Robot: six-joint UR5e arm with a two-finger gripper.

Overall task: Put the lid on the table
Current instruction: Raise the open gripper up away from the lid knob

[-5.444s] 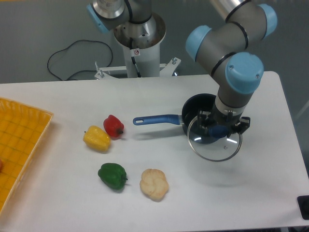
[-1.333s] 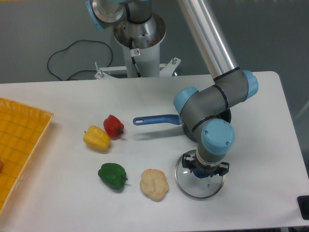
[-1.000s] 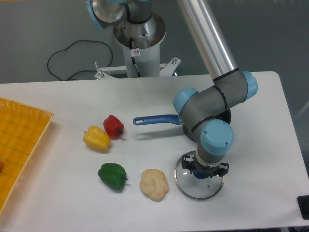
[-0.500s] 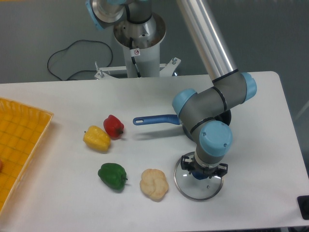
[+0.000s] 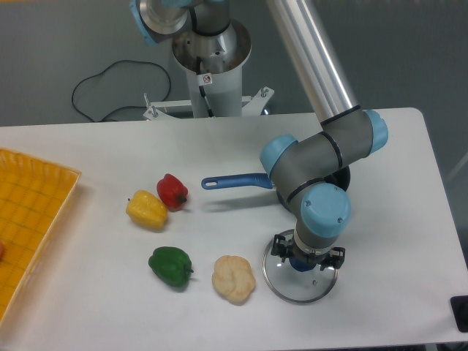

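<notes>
The white table (image 5: pixel 409 183) carries every item in view and is the surface that receives the task's object. The arm descends from above and ends in the jaws (image 5: pixel 307 261), which point straight down over the near right part of the table. Directly beneath the jaws lies the lid (image 5: pixel 300 281), a clear glass disc with a thin metal rim; it appears flat and level, with its rim at or very near the tabletop, though actual contact cannot be confirmed from this view. The jaws stand wide open about the lid's dark blue knob and have let go of it. Behind the jaws, largely hidden by the arm, sits the dark blue saucepan (image 5: pixel 241 180), its handle extending to their left. Just to the left of the jaws and close to the lid's rim lies a pale bread roll (image 5: pixel 233 278); farther left are a green pepper (image 5: pixel 170 266), a yellow pepper (image 5: pixel 146 209) and a red pepper (image 5: pixel 172 190), and at the far left a yellow tray (image 5: pixel 29 219). By judgement, the step in hand is the release: it is done well by confirming that the rim rests fully on the table and rising vertically, so that the lid neither slides toward the roll nor tips.
</notes>
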